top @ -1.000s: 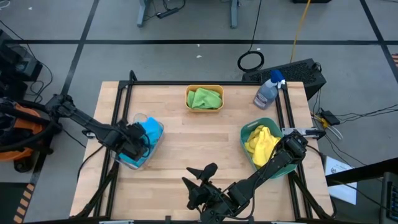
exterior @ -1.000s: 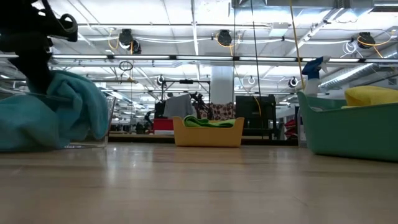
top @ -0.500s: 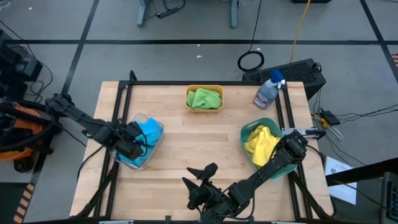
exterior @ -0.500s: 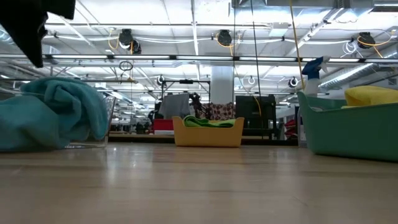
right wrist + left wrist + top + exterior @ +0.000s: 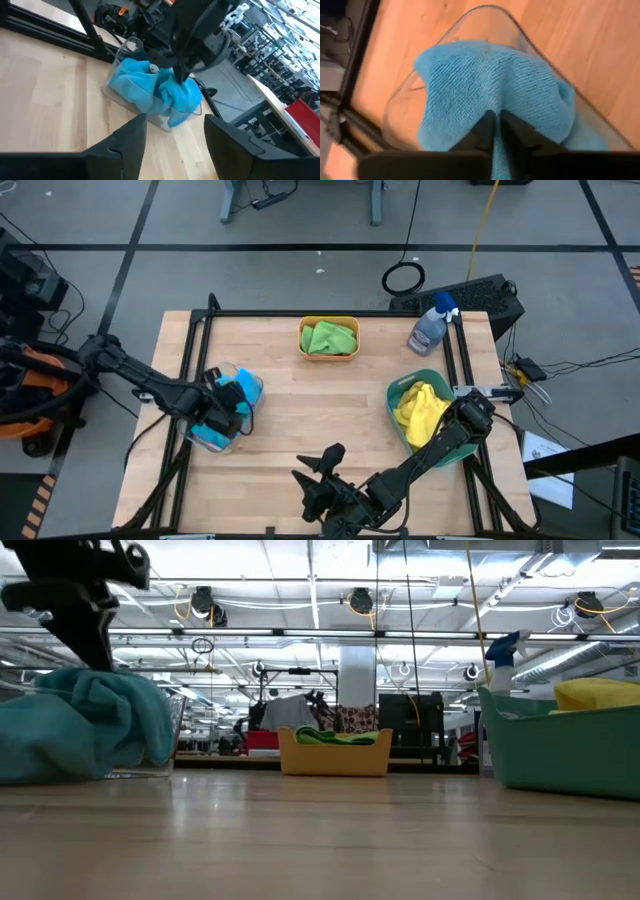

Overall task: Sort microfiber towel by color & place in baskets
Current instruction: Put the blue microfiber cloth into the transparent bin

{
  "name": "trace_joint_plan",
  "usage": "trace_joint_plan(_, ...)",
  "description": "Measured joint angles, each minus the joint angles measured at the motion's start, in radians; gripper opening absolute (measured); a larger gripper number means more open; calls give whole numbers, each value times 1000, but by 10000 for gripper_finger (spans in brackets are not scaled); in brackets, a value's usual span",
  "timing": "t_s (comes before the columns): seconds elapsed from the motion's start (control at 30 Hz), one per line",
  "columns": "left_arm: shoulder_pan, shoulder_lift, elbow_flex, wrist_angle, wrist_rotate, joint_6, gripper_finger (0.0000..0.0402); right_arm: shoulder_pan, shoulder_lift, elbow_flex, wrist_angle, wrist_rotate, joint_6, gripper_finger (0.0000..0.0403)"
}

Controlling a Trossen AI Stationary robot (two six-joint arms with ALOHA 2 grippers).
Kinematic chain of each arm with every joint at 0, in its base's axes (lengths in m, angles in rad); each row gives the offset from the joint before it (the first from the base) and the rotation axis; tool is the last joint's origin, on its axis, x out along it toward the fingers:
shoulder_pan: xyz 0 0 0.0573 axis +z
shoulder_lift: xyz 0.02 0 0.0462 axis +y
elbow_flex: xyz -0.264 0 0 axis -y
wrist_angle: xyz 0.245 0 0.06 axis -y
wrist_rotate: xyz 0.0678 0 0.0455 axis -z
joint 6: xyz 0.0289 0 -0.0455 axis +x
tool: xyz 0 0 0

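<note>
Blue microfiber towels (image 5: 243,388) lie heaped in the clear basket (image 5: 208,442) at the table's left, spilling over its rim (image 5: 540,55). My left gripper (image 5: 495,120) stands over this heap, pointing down, fingers shut. Green towels (image 5: 330,338) lie in the orange-yellow basket (image 5: 303,340) at the far middle. A yellow towel (image 5: 420,412) lies in the teal basket (image 5: 398,388) at the right. My right gripper (image 5: 318,463) waits open at the near edge, nothing between its fingers (image 5: 130,135). My left gripper comes from above, pointing down, and its shut fingertips (image 5: 179,75) meet the top of the blue towel heap (image 5: 485,85) in the clear basket. Whether any cloth is caught between them I cannot tell. The towel lies in the basket, slack.
A spray bottle (image 5: 432,325) with a blue head stands at the far right corner. A black frame rail (image 5: 192,370) runs along the table's left side beside the clear basket. Bare wood (image 5: 310,405) spreads between the three baskets.
My left gripper drew up and toward the table's left edge, then came back down over the clear basket. The blue towel's peak has sunk a little and stays in the basket.
</note>
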Motion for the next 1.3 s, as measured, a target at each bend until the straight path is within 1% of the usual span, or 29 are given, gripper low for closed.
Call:
trace_joint_plan(0.03, 9, 7, -17, 35, 1, 12, 24, -1, 0, 0, 0, 0, 0, 180)
trace_joint_plan(0.1, 30, 25, -53, 85, 3, 20, 9, -1, 0, 0, -2, 0, 0, 165)
trace_joint_plan(0.2, 64, 54, -105, 105, 18, -9, 14, -1, 0, 0, -3, 0, 0, 142)
trace_joint_plan(0.27, 86, 75, -135, 100, 56, -46, 16, -1, 0, 0, -11, 0, 0, 127)
trace_joint_plan(0.37, 107, 91, -167, 110, 100, -60, 16, -1, 0, 0, -15, 0, -2, 107)
trace_joint_plan(0.53, 104, 96, -162, 150, 104, -51, 17, -1, 0, 0, -17, 0, -4, 81)
trace_joint_plan(0.73, 64, 65, -113, 135, 127, -62, 20, -1, 0, 0, -21, 0, -4, 58)
trace_joint_plan(0.83, 33, 36, -88, 116, 126, -75, 35, 0, 0, 0, -32, 0, -3, 49)
trace_joint_plan(0.97, -11, -10, -53, 49, 76, -88, 71, 3, 0, 0, -45, -14, 0, 38)
trace_joint_plan(1.13, -65, -75, -48, 1, 67, -135, 119, 4, 0, 0, -46, -49, -4, 24)
trace_joint_plan(1.3, -112, -139, -48, -3, 61, -135, 158, 4, -28, 0, -107, -67, -8, 8)
